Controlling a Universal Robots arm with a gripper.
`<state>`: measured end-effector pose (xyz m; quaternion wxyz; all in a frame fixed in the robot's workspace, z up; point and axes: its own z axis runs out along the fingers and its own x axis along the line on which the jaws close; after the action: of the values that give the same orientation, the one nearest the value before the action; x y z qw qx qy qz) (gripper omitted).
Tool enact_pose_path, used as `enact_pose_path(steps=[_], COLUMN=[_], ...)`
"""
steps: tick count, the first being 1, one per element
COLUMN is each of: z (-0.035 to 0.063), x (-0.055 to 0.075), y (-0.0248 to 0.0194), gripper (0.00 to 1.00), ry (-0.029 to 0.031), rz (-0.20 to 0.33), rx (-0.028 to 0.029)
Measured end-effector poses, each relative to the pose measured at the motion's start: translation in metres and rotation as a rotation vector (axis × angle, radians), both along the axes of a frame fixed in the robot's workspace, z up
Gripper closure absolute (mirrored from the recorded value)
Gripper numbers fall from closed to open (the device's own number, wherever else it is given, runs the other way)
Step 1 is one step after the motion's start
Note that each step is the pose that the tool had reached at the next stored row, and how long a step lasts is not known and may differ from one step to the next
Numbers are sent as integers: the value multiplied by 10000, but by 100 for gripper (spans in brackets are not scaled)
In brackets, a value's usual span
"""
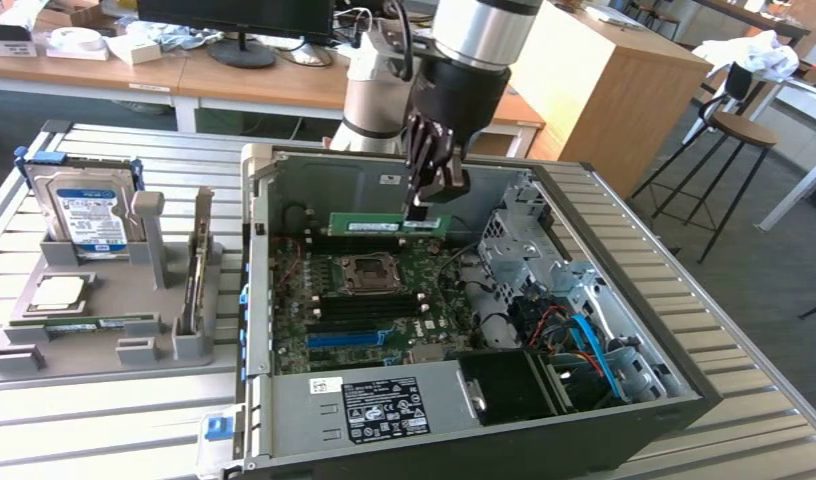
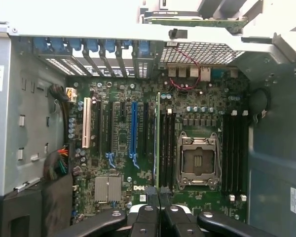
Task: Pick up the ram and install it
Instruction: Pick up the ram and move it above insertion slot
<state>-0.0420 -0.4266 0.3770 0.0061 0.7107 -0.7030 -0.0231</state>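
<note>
The ram (image 1: 388, 224) is a thin green stick with a pale label, hanging level on its long edge above the motherboard (image 1: 368, 300) inside the open computer case (image 1: 257, 300). My gripper (image 1: 419, 210) comes down from above and is shut on the stick's end at the exterior view's right. In the wrist view the ram (image 2: 157, 138) shows edge-on as a narrow green line running out from between the fingertips (image 2: 149, 211) of my gripper (image 2: 158, 200). It lines up over the black memory slots (image 2: 167, 148) beside the CPU socket (image 2: 197, 160).
A grey fixture (image 1: 101, 340) on the exterior view's left holds a hard drive (image 1: 88, 215) with a blue-white label and other parts. Inside the case are a power supply (image 1: 368, 405), drive cages (image 1: 528, 250) and blue cables (image 1: 588, 340). Metal case walls surround the motherboard.
</note>
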Motion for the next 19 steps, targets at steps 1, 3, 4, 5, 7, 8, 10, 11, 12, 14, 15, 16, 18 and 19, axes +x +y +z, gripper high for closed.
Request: enact_pose_path(steps=[1,3,4,5,7,8,10,11,12,14,15,16,18,19], z=[-18,-53,-73,-91,-124,-139,-165,-175,-183,-184,-184,-185,-189,-191], x=[0,0,0,0,0,0,0,0,0,0,0,3,29,46], y=[0,0,0,0,0,0,0,0,0,0,0,0,0,0], gripper=[89,89,89,89,89,89,89,89,89,89,89,89,89,89], ry=[-3,-7,-9,-11,-13,-14,-15,-15,-15,-14,-14,-15,-16,-16], rz=[0,1,0,0,1,1,1,0,0,1,0,0,-1,0], rx=[0,-1,-2,-1,0,0,1,0,-1,-3,-3,-2,2,1])
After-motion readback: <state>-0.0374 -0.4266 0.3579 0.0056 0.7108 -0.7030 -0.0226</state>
